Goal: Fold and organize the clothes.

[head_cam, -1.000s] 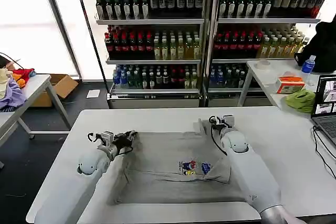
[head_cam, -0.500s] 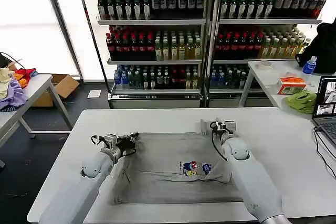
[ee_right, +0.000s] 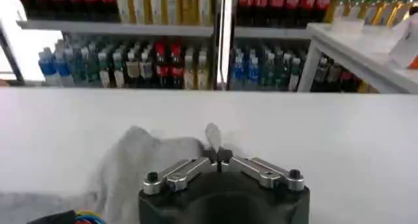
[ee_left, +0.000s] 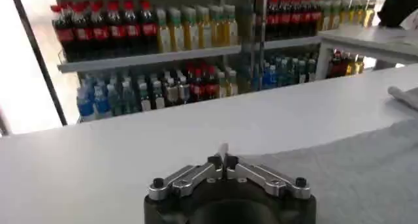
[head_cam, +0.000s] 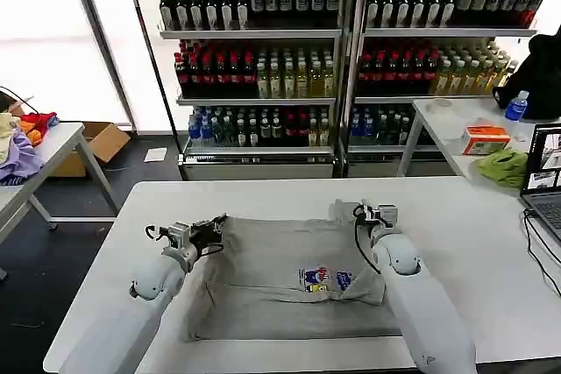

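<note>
1. The grey T-shirt [head_cam: 289, 278] lies on the white table [head_cam: 456, 216], its chest print [head_cam: 324, 280] facing up.
2. Your left claw [head_cam: 213, 228] pinches the shirt's far left corner; your right claw [head_cam: 379, 213] is clamped on the far right one.
3. Since a second ago both claws have lifted that edge slightly.

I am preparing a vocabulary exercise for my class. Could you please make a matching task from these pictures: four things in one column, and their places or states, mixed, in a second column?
Things:
1. left gripper
2. right gripper
3. T-shirt
4. chest print

Places or states:
A. spread on the white table
B. shut on the shirt's far right corner
C. multicoloured, near the right arm
D. shut on the shirt's far left corner

Pairs: 1-D, 2-B, 3-A, 4-C
</note>
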{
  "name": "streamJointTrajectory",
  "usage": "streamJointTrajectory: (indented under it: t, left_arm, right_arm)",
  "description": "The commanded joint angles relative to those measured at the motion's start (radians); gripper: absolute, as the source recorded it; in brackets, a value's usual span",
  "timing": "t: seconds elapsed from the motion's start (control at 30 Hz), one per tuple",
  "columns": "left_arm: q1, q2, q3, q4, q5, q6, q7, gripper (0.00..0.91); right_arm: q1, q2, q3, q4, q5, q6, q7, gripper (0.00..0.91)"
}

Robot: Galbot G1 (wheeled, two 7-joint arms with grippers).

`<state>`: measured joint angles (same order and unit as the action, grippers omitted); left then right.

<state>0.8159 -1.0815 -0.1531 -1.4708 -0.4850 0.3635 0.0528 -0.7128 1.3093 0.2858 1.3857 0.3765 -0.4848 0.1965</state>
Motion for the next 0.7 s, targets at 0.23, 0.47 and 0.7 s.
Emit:
streamJointTrajectory:
  t: [0.23, 0.47, 0.7]
  left_arm:
    - [0.152, 0.041, -0.074, -0.218, 0.004, -0.031, -0.007, 0.000]
    - [0.274, 0.057, -0.122, -0.311, 0.025, -0.043, 0.012, 0.000]
    - [0.404, 0.063, -0.174, -0.396, 0.057, -0.058, 0.022, 0.000]
  right_arm:
    - [-0.124, -0.036, 0.046, 0.340, 0.013, -0.006, 0.044, 0.000]
    - [-0.336, -0.046, 0.099, 0.547, 0.032, -0.043, 0.083, 0.000]
    - [-0.529, -0.048, 0.172, 0.707, 0.077, -0.073, 0.134, 0.000]
